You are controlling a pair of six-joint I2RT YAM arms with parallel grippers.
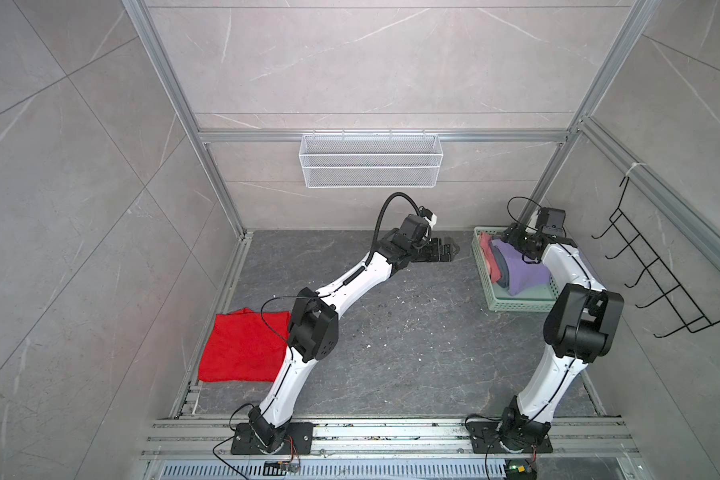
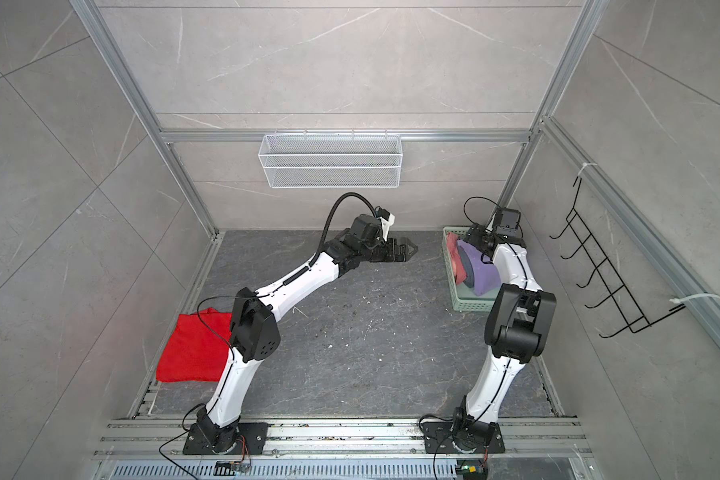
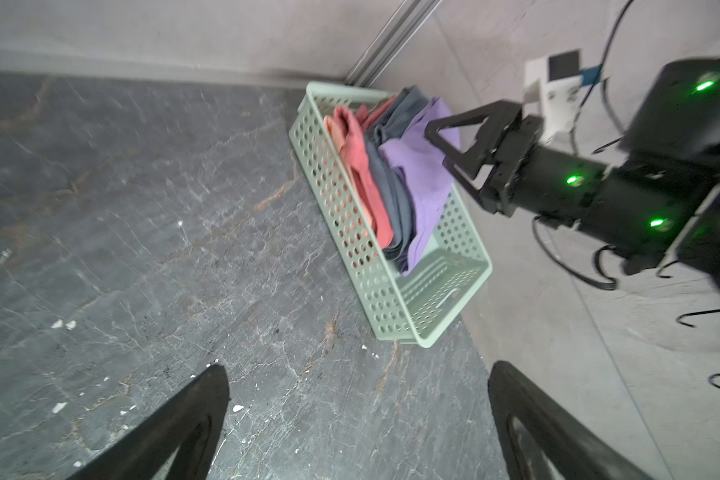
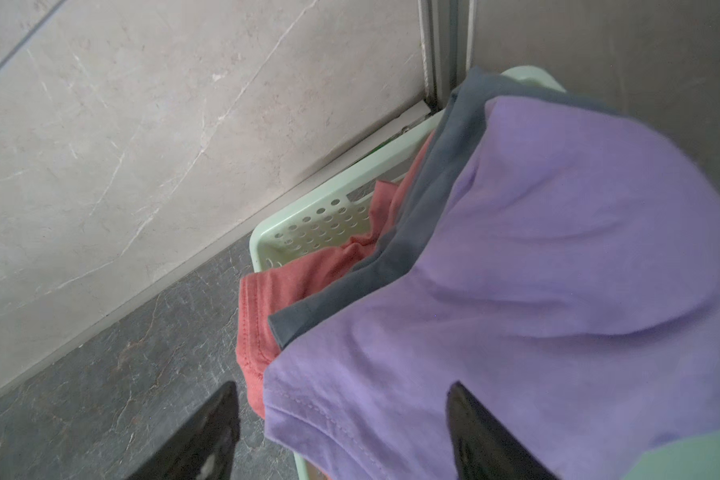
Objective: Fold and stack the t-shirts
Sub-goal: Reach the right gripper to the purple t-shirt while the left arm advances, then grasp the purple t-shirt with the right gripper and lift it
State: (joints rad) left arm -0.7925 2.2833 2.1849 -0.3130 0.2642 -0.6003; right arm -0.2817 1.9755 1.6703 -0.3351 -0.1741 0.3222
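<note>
A bright red t-shirt [image 1: 242, 345] [image 2: 196, 349] lies folded flat at the table's left edge, partly behind my left arm. Three more t-shirts stand bunched in the mint-green basket [image 1: 516, 306] [image 3: 433, 291]: salmon-pink [image 3: 358, 166] [image 4: 308, 274], slate-blue [image 3: 395, 195] [image 4: 433, 199] and lilac [image 1: 520, 270] [image 4: 537, 270]. My right gripper [image 3: 438, 144] [image 4: 341, 388] reaches into the basket's far end, jaws apart with the lilac shirt's hem between the fingers. My left gripper [image 1: 454, 249] [image 3: 358, 370] hovers wide open over bare table left of the basket, holding nothing.
The basket sits in the back right corner against the side wall. A white wire basket [image 1: 371, 166] hangs on the back wall and a black hook rack [image 1: 657, 274] on the right wall. Dark stone tabletop [image 1: 412, 353] lies between the arms.
</note>
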